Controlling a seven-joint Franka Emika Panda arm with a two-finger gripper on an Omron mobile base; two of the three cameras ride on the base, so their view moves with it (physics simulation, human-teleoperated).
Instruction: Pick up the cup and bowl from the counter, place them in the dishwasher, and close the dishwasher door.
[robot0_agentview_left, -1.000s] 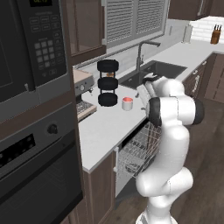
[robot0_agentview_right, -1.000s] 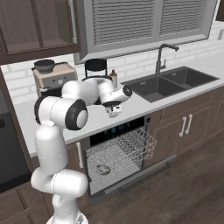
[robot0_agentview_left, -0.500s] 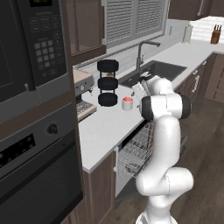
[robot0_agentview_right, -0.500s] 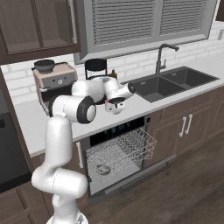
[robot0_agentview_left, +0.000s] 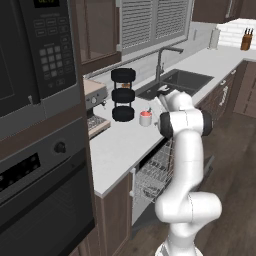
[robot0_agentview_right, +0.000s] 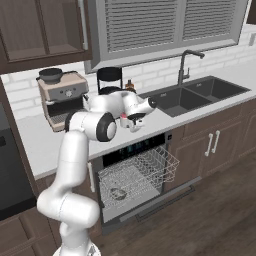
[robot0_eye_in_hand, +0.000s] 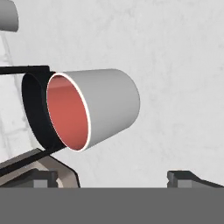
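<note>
Inspection of the approach to the cup. The cup stands upright on the pale worktop, just beside the black three-tier rack and short of the sink. In the hand view the cup appears rolled on its side with its reddish interior toward the camera; this is the tilt of the camera, not of the cup. The gripper is close beside the cup, its jaws spread wide and empty; both fingertips sit low in the hand view, apart from the cup wall.

The dishwasher is open below the worktop edge, its white wire rack drawn out. A small dark round object, probably the bowl, sits on top of the coffee machine; its identity cannot be confirmed at this size.

Judgement: the step in hand is the grasp of the cup. To do it well:

- Centre the cup between the fingertips; at present it sits off to one side of the hand view.
- Move in until the fingers straddle the wall below the rim, then close squarely across the widest part.
- Keep clear of the black rack, which stands close enough to be knocked.
- Lift straight up before swinging toward the dishwasher.

Risk: an off-centre closure is likely to push the light cup along the smooth worktop.
</note>
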